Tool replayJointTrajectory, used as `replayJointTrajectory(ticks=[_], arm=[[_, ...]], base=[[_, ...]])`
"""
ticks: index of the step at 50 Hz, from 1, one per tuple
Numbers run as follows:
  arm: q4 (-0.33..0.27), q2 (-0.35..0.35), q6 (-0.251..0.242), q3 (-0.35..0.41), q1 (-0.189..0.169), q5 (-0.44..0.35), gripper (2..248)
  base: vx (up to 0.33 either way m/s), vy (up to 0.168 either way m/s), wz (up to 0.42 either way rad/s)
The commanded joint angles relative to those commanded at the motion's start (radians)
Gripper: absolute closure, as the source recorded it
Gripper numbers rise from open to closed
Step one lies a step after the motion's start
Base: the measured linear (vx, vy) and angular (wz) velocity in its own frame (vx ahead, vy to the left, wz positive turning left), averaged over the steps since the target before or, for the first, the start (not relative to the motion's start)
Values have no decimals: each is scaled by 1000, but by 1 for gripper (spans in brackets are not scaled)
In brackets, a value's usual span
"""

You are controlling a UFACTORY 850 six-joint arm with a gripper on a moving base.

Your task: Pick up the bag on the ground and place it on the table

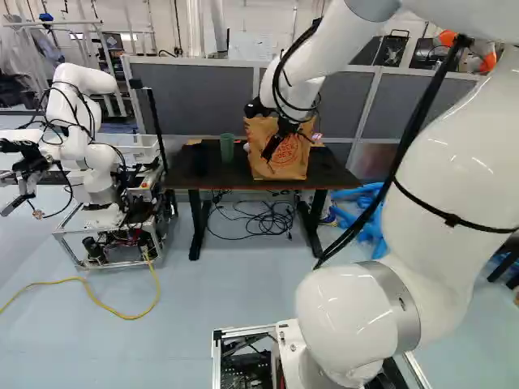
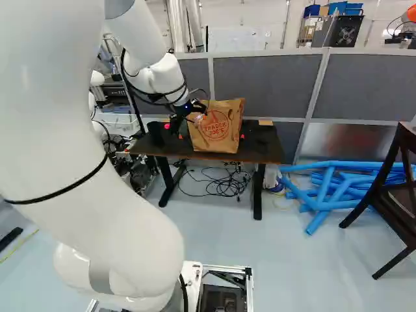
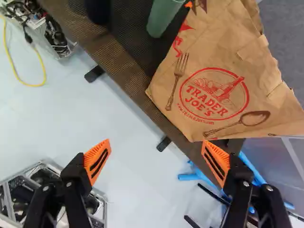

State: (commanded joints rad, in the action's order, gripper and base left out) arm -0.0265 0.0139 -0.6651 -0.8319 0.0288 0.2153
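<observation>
Left base view: there it stood, the brown paper bag (image 1: 290,170), upright on the dark tabletop (image 1: 203,174), with a green cup (image 1: 227,147) right beside it and another robot (image 1: 101,158) off to the left! Over to the right base view: my claw (image 2: 184,122) hung close by the bag, while blue tubes (image 2: 354,203) lay on the floor past the tabletop! Wrist view now: my claw (image 3: 156,141) was spread wide, the bag ahead, one orange pad near its edge, contact impossible to tell
</observation>
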Motion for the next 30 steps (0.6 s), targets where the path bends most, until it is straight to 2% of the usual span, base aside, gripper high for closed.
replayJointTrajectory(ticks=[30], arm=[[10,100,250,280,-11,-410,3]], base=[[0,0,0]])
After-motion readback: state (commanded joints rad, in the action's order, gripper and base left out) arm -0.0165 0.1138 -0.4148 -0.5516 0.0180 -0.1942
